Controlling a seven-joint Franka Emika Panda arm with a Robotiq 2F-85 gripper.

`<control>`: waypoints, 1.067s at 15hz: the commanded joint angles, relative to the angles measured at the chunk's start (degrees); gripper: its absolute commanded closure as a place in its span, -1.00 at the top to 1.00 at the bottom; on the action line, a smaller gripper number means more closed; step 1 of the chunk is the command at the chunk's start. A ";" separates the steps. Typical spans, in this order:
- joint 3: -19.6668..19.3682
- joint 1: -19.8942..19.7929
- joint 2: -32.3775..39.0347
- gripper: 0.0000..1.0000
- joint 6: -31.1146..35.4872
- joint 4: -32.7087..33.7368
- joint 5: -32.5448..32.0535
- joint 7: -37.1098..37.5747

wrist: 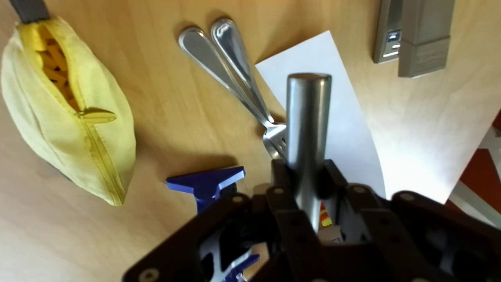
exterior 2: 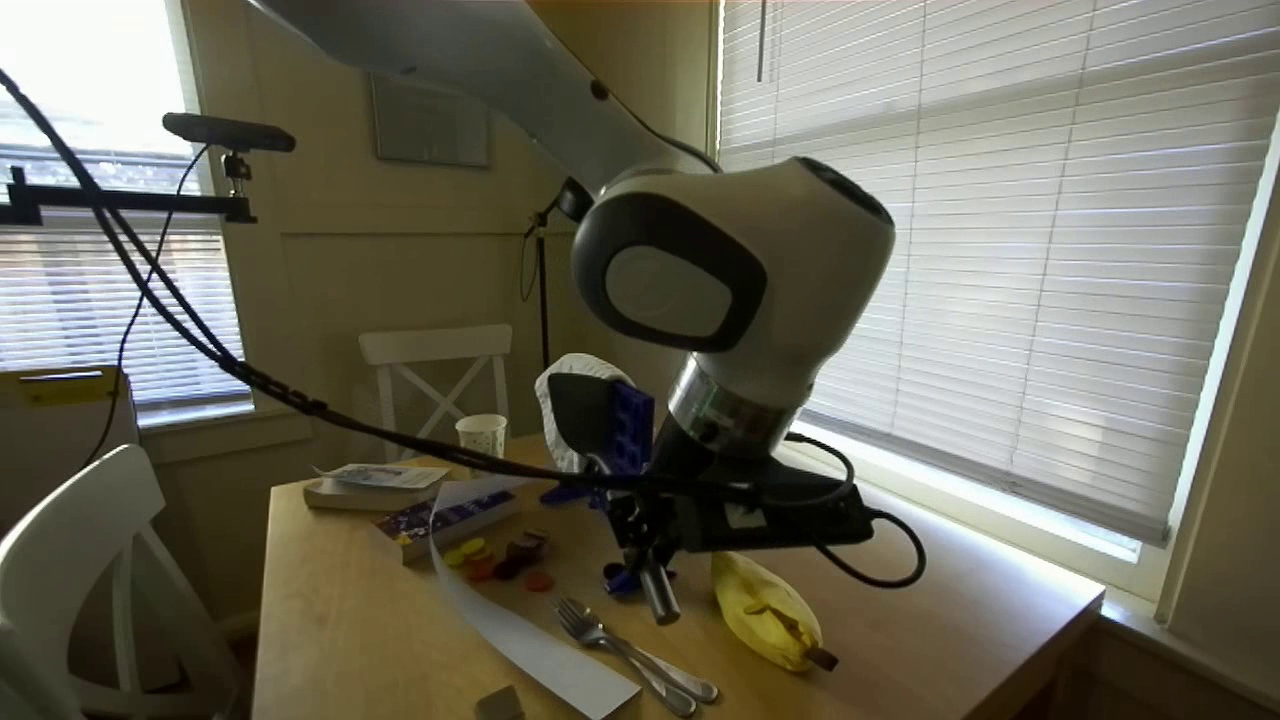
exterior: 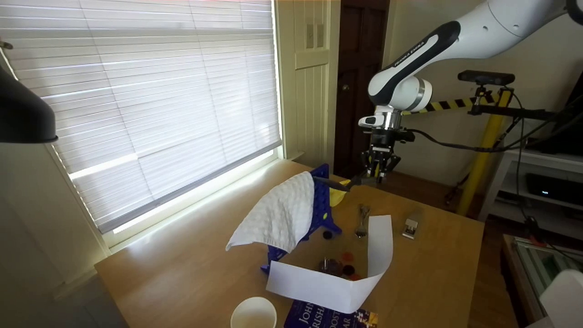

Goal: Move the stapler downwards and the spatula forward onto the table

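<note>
Holding the spatula (wrist: 308, 113) well above the table (exterior: 428, 273), you have the gripper (wrist: 306, 172) pinching its metal handle, with fingers (wrist: 281, 172) pressed in from both sides. In the wrist view a bare length of handle sticks out past them toward the top. In an exterior view the dark blade (exterior: 331, 183) reaches the opposite way and overlaps the upper part of the blue stand (exterior: 321, 205); you cannot tell whether the two touch. Your next move likely turns on that: if you mean to lay the spatula down, I judge the blade needs to come clear of the stand first, and the handle clear of the cutlery (wrist: 229, 80) on the table.

From the fingers, the stapler (wrist: 424, 43) lies up and to the right in the wrist view, on the table beyond the white paper strip (wrist: 348, 125). Its long axis runs nearly parallel to the handle there, and its upper end is cut off by the edge of the view.

You can read "FRANKA EMIKA" on the arm (exterior: 428, 54). On the book (exterior: 298, 316), partly masked by the strip, you get "JOHN", then fragments: "RISHA", "OOST", "AR". The marks on the stapler's end are too faint to read.
</note>
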 commanded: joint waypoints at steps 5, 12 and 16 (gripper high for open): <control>0.75 -0.12 2.52 -0.87 -7.07 3.72 -1.31 -1.69; 1.23 0.22 1.63 -0.87 -9.14 3.32 -4.33 -8.76; 1.78 -1.97 1.59 -0.87 -20.21 5.92 1.07 -17.00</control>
